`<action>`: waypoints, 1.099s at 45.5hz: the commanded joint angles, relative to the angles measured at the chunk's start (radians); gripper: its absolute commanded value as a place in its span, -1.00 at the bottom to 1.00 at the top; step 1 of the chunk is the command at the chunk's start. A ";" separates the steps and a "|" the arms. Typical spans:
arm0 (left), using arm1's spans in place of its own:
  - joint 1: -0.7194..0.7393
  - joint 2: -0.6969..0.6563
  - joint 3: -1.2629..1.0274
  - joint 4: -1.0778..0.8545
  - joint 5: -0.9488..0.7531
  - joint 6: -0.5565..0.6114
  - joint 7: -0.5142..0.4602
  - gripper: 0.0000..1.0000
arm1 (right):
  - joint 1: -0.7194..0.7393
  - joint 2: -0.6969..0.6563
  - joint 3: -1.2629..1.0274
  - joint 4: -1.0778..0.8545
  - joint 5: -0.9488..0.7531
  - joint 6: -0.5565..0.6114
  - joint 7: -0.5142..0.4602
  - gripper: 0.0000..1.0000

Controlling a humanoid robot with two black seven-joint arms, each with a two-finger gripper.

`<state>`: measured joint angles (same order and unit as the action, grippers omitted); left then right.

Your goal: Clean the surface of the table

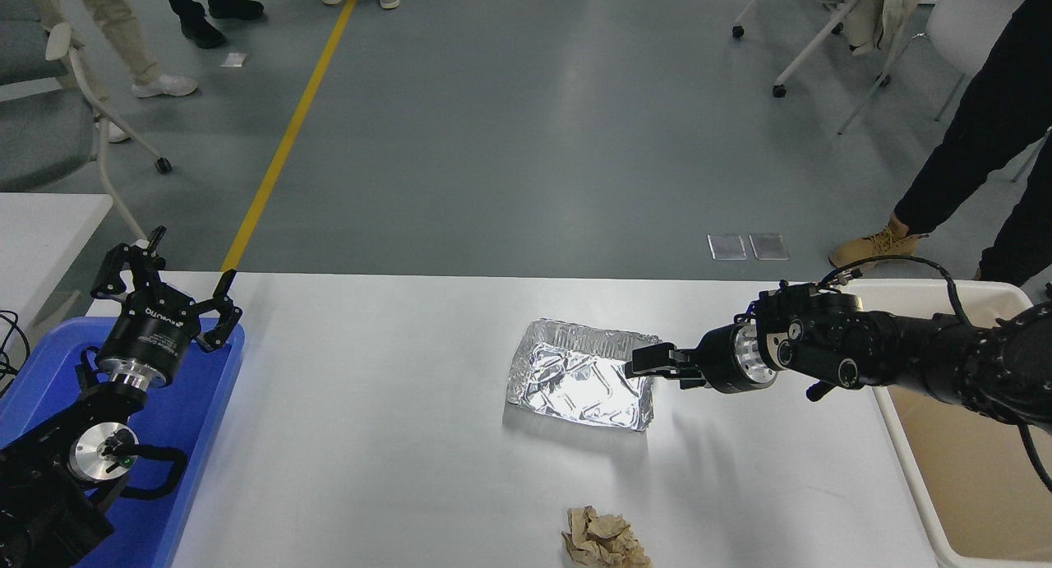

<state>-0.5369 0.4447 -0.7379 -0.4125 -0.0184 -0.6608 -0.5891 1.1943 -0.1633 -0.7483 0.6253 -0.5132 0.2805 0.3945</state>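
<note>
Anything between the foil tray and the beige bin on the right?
Nothing visible. The foil tray sits on the table, and only bare tabletop lies between it and the beige bin. The right gripper is at the tray's right rim; contact unclear.

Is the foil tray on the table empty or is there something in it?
Empty. The foil tray sits upright on the table surface, and only its bare crinkled bottom shows inside; the right gripper is at its right rim.
</note>
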 commanded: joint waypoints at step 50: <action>0.000 -0.001 0.000 0.000 0.000 0.001 0.000 1.00 | -0.091 0.082 -0.020 -0.128 -0.050 -0.077 0.007 0.58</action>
<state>-0.5369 0.4438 -0.7378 -0.4126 -0.0184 -0.6606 -0.5890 1.1145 -0.0902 -0.7674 0.5055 -0.5532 0.2086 0.4013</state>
